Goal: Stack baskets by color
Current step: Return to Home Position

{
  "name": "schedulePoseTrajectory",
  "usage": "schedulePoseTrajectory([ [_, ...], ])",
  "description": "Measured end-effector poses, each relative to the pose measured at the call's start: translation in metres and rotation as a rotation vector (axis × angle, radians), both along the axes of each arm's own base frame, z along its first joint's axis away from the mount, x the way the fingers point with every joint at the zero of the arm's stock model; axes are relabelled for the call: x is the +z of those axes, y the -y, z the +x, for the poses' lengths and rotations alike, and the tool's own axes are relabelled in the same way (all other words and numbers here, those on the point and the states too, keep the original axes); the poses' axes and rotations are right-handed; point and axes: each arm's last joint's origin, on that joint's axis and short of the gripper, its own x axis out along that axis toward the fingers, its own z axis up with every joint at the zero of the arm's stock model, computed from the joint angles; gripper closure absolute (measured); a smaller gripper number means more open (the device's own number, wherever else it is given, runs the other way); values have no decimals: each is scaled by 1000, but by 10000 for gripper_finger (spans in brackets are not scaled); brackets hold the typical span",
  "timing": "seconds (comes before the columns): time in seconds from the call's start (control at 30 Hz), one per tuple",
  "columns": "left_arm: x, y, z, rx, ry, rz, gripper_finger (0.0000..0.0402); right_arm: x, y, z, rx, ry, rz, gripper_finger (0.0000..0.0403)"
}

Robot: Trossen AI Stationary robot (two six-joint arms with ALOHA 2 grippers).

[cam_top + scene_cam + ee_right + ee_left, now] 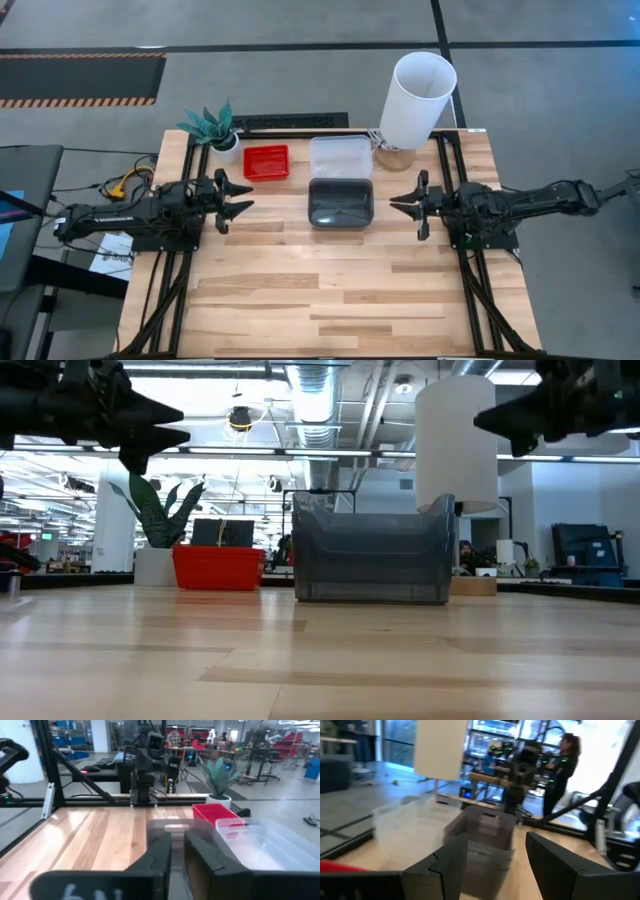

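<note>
The left tool (246, 197) hangs over the left side of the tabletop (330, 290), its two dark fingers about half open and holding nothing. It points toward the middle of the tabletop. The right tool (394, 202) faces it from the right side, its fingers drawn close with only a narrow slit between them, also holding nothing. In the low view both tools sit well above the wood.

Between the two tools, touching neither, stands the stack of smoky grey baskets (341, 202), nearer the right tool than the left. Just behind it, toward the far edge, is the stack of clear baskets (340, 156). To the left of the clear stack is the stack of red baskets (266, 161), beyond the left tool's fingertips. A small potted plant (212, 125) stands at the far left corner, and a tall white cylinder (417, 98) stands at the far right.
</note>
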Motion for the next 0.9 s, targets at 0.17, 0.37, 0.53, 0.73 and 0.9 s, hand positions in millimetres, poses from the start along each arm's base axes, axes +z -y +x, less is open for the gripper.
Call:
schedulePoseTrajectory([
  [0.17,-6,-1,-3,45,35,1,212,-19,1,-8,-29,-8,16,373],
  [0.37,-25,-1,-4,54,29,-9,212,-37,3,-15,-56,-20,40,392],
  [0.53,-26,0,-9,40,34,-13,212,-47,5,-26,-131,-101,79,387],
  [0.73,-30,0,-15,69,8,-12,212,-48,6,-41,-130,-81,91,399],
  [0.9,-31,1,-15,46,-2,-12,212,-50,6,-42,-128,-122,89,394],
])
